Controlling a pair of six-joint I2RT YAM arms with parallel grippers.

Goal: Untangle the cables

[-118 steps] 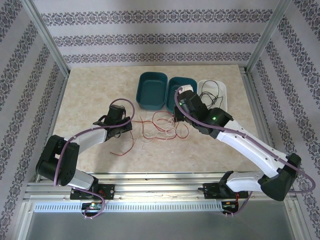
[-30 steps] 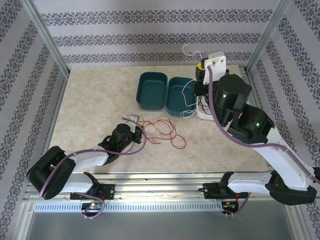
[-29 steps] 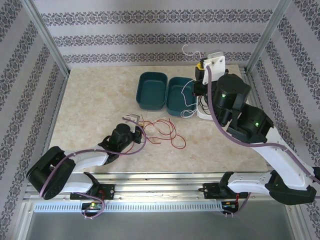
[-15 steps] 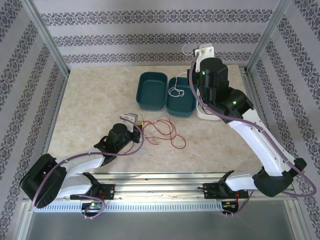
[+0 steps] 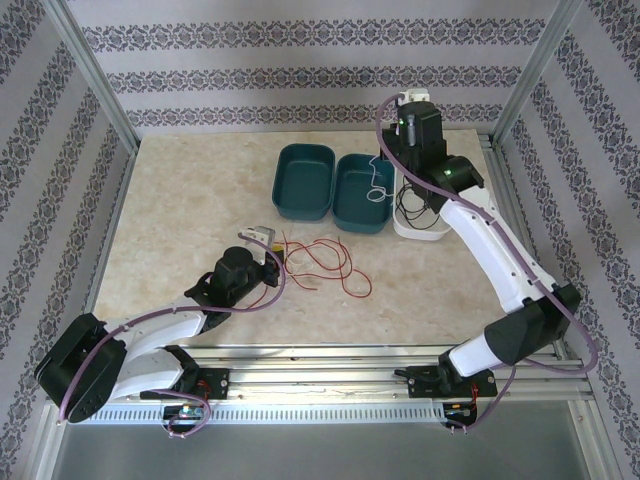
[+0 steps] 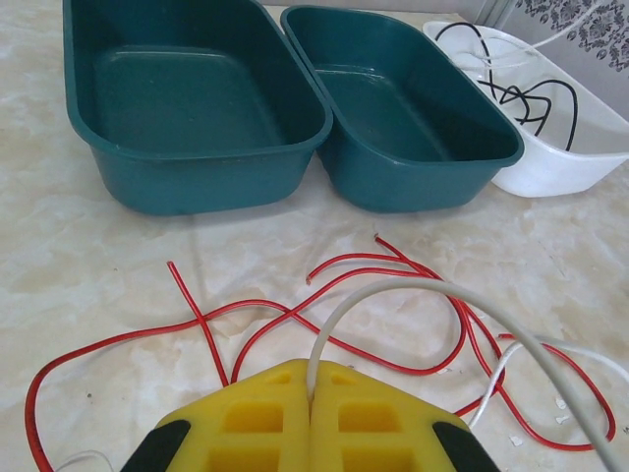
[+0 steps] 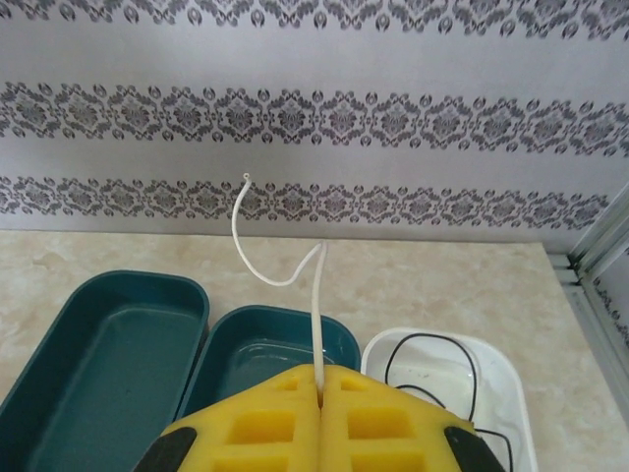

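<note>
Two pincers, and both are closed on wire. My right pincer (image 7: 321, 385) hangs high over the far right end of the middle teal tub (image 7: 275, 317). Its yellow pads are pressed together on a white cable (image 7: 316, 295), which rises out of the seam and curls against the wallpaper. Seen from above, the rest of that cable dangles into the tub. My left pincer (image 6: 311, 393) sits low over the table (image 5: 180, 200) on the near side of the same tub, clamped on a second white cable (image 6: 413, 287) that arches away to the right. The red cables (image 6: 393, 265) sprawl in loose loops on the table between that pincer and the tub, stopping just short of its near wall. A black cable (image 6: 521, 98) lies coiled in the white tub (image 6: 550, 172) just beside the middle tub's right side. The other teal tub (image 6: 197, 182) stands against its left side, rim to rim.
</note>
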